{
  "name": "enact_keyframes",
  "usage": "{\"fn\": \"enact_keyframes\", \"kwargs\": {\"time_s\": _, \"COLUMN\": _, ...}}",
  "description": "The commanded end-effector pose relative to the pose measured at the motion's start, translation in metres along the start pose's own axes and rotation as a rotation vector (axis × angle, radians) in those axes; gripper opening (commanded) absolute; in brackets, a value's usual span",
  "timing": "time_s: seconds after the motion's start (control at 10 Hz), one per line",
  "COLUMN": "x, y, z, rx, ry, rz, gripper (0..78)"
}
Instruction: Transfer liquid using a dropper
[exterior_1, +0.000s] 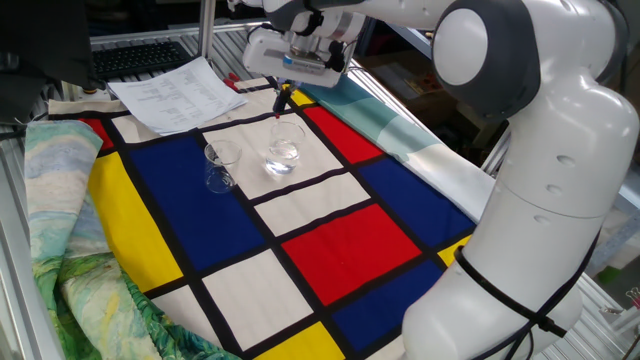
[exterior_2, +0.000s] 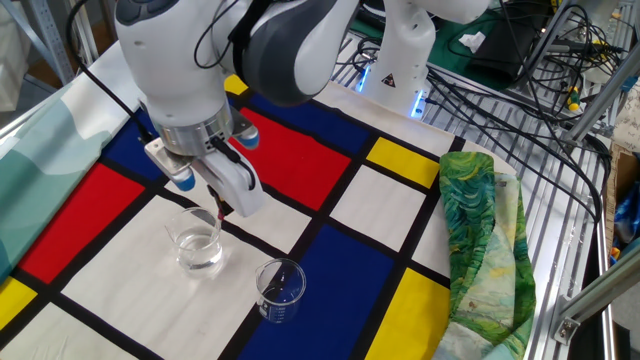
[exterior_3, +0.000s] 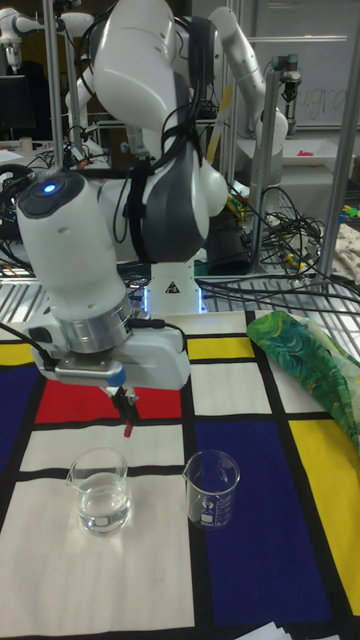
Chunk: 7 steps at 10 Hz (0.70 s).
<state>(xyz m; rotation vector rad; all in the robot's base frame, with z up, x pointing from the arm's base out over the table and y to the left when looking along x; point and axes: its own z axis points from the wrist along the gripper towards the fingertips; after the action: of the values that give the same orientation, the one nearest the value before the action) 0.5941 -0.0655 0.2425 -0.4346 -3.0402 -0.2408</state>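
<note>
My gripper (exterior_1: 284, 88) (exterior_2: 217, 199) (exterior_3: 122, 401) is shut on the dropper (exterior_1: 280, 102) (exterior_2: 221, 211) (exterior_3: 127, 426). Its red bulb shows just below the fingers, and the clear tube is too faint to trace. The dropper hangs just above the far rim of the rounder glass (exterior_1: 284, 153) (exterior_2: 197, 243) (exterior_3: 100, 488). That glass is roughly half full of clear liquid (exterior_3: 102, 514) (exterior_2: 199, 257). The small beaker (exterior_1: 220, 168) (exterior_2: 280, 290) (exterior_3: 212, 490) stands beside the glass and looks dry inside.
A red, blue, yellow and white checked cloth (exterior_1: 340, 240) covers the table. Papers (exterior_1: 180, 92) lie at the far corner. A teal cloth (exterior_1: 370, 110) runs along one edge, and a green patterned cloth (exterior_2: 480, 230) (exterior_3: 310, 350) lies at the opposite edge. Cables (exterior_2: 500, 70) trail behind the arm's base.
</note>
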Motion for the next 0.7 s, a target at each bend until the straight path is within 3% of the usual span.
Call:
{"fn": "enact_keyframes", "kwargs": {"time_s": 0.1, "x": 0.0013, "y": -0.0101, "z": 0.0052, "rx": -0.004, "ry": -0.007, "rz": -0.021, "gripper": 1.2}}
{"fn": "enact_keyframes", "kwargs": {"time_s": 0.7, "x": 0.0037, "y": -0.0135, "z": 0.0097, "rx": -0.003, "ry": -0.012, "rz": -0.014, "gripper": 1.2}}
